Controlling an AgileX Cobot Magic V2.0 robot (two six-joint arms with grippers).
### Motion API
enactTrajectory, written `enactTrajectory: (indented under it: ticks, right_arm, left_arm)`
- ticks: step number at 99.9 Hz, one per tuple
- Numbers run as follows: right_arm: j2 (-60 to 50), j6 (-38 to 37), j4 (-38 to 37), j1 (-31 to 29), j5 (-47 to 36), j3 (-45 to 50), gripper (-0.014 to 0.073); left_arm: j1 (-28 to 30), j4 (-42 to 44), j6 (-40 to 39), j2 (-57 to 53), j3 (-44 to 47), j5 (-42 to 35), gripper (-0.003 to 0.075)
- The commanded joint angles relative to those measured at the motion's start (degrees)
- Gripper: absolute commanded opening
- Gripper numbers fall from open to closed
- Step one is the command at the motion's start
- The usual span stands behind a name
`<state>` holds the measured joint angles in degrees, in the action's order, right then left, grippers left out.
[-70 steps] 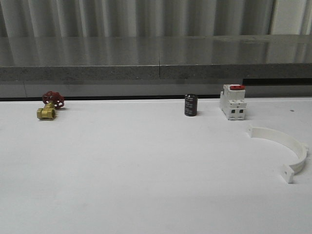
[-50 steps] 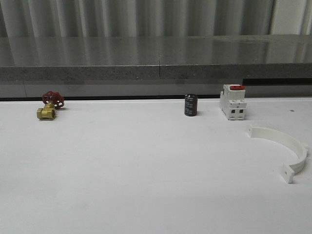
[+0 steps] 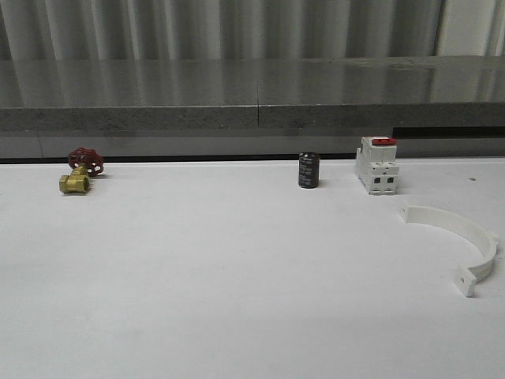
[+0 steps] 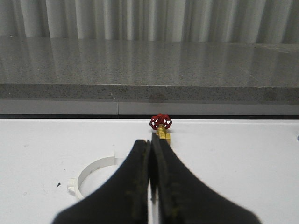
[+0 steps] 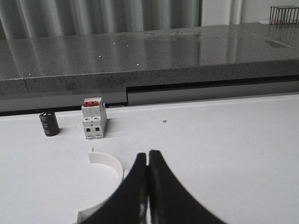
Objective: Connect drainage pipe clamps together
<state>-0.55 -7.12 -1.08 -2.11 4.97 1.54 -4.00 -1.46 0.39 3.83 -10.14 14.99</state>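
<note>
White table (image 3: 221, 276) lies open mid-field; switch (image 3: 376, 166) and capacitor (image 3: 308, 170) crowd the clamp (image 3: 465, 237).

We hold our left gripper (image 4: 150, 156) above the white table (image 4: 243, 158), its two dark fingers pressed together. Our right gripper (image 5: 148, 163) hangs over the same table, fingers likewise closed, gripping nothing.

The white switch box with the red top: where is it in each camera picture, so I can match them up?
Front view: switch box at the table's back edge, right of centre, beyond the half-ring.
Right wrist view: switch box just beyond the half-ring.
Shared landmark: the black cylinder beside it.
</note>
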Motion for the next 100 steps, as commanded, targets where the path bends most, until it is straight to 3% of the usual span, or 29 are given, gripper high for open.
enactTrajectory:
  ticks: [1,13,27,41,75,85,100]
  right_arm:
    - [-1.13,0.03,-0.74,-0.37,-4.97,-0.96,-0.0067]
    - [-1.13,0.03,-0.74,-0.37,-4.97,-0.96,-0.0067]
    - [-1.13,0.03,-0.74,-0.37,-4.97,-0.96,-0.0067]
    - [-1.13,0.03,-0.74,-0.37,-4.97,-0.96,-0.0067]
    - [-1.13,0.03,-0.74,-0.37,-4.97,-0.96,-0.0067]
    - [-1.13,0.03,-0.74,-0.37,-4.97,-0.96,-0.0067]
    - [-1.13,0.03,-0.74,-0.37,-4.97,-0.96,-0.0067]
  left_arm:
    - [-0.36,-1.08,-0.39,5.66,-8.57,3.48,-0.0021]
    - [-0.36,-0.88,-0.39,13.67,-17.83,15.14,-0.0021]
    - [-0.36,-0.88,-0.39,21.56,-26.02,21.29,-0.0021]
    - [-0.36,-0.99,-0.39,26.47,-30.12,22.70,-0.0021]
    - [-0.36,-0.71,-0.39,30.26,-30.52,23.27,-0.0008]
    - [-0.36,-0.71,-0.39,30.88,-30.52,24.93,0.0104]
    - [-0.36,-0.71,-0.39,31.15,-30.52,26.21,0.0442]
